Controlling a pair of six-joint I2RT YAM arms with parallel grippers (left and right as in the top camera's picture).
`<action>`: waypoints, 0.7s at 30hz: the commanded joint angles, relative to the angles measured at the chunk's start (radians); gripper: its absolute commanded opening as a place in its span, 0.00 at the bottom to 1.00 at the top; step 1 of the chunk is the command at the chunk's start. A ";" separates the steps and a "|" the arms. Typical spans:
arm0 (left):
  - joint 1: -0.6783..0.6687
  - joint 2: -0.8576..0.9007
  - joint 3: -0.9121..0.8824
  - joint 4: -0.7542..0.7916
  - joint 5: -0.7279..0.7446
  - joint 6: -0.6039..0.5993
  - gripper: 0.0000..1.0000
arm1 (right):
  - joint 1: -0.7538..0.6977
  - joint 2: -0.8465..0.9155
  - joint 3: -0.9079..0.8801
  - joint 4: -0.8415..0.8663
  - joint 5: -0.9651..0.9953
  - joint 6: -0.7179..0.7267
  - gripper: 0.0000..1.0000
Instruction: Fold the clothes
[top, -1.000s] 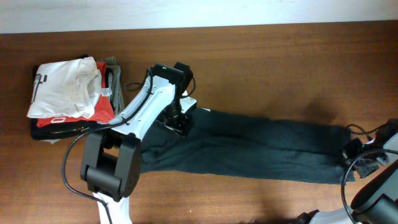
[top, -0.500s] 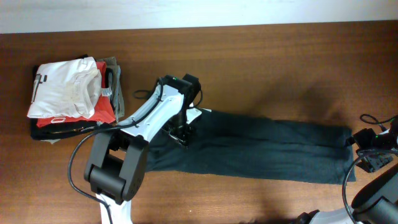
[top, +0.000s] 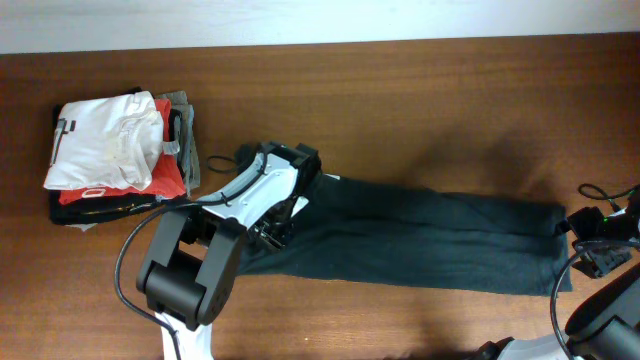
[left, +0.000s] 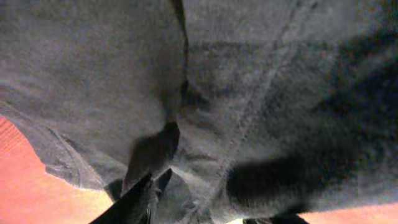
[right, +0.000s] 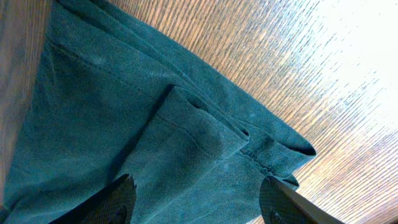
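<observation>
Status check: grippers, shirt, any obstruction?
Left gripper down on left end of dark T-shirt, state unclear. Right gripper open at right hem. Shirt a long strip. Folded garment stack apart, far left.

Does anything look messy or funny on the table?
Yes. The dark T-shirt lies in a long strip, but its right end is untidy. In the right wrist view, a hemmed corner is doubled over into a lumpy flap, just ahead of the open right hand. Nothing looks spilled or torn.
</observation>
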 joint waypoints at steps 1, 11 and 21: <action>0.007 -0.020 -0.008 -0.019 -0.020 -0.014 0.00 | -0.006 -0.011 0.013 -0.003 0.009 0.005 0.68; 0.005 -0.042 0.156 -0.275 0.217 -0.031 0.00 | -0.006 -0.011 0.013 -0.008 0.010 0.005 0.68; 0.102 -0.043 0.189 -0.095 0.015 -0.190 0.64 | -0.006 -0.011 0.013 -0.009 0.008 0.005 0.69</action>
